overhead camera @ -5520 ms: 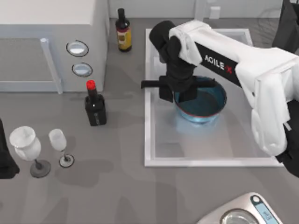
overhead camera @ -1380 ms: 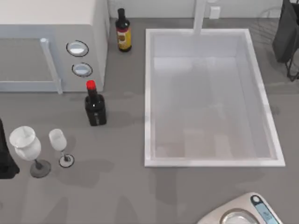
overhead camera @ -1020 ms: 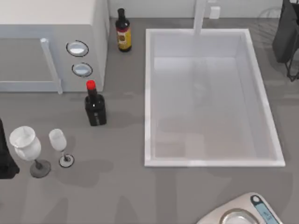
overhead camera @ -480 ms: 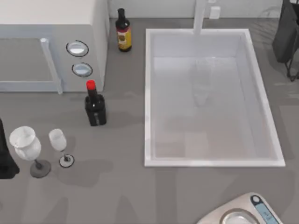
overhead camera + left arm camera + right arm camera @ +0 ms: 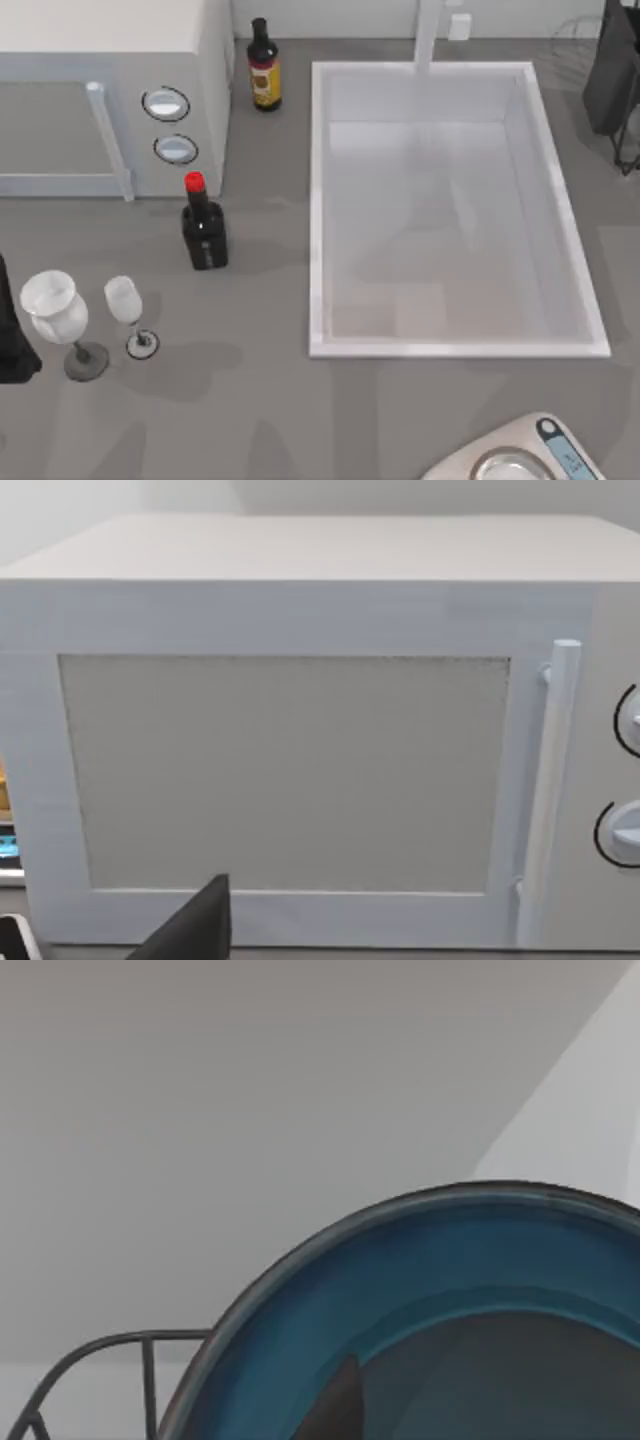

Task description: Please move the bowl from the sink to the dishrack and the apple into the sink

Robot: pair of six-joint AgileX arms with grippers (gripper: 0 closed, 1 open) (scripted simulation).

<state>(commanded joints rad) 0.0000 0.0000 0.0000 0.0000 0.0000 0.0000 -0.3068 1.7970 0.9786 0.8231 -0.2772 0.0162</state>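
From above, the white sink (image 5: 320, 215) sits on the gray tabletop (image 5: 250, 400) at about 2 o'clock, with nothing in its basin. A white microwave (image 5: 100, 100) stands at 10 o'clock. A brown bottle (image 5: 264, 66) stands at 12 o'clock, just beside the sink's corner. A dark bottle with a red cap (image 5: 203, 225) stands at 9 o'clock. Two wine glasses (image 5: 60, 315) stand at 8 o'clock. A silver scale (image 5: 520, 455) pokes in at 5 o'clock.

The left wrist view looks at the microwave door (image 5: 285, 775) and its handle (image 5: 545, 800). One cannot tell how the left end effector is set.

The right wrist view has the blue bowl (image 5: 430, 1270) very close, and a dark finger (image 5: 335, 1405) of the right end effector lies inside its rim. A dark wire rack (image 5: 95, 1360) curves beside the bowl. One cannot tell whether the right end effector pinches the bowl.
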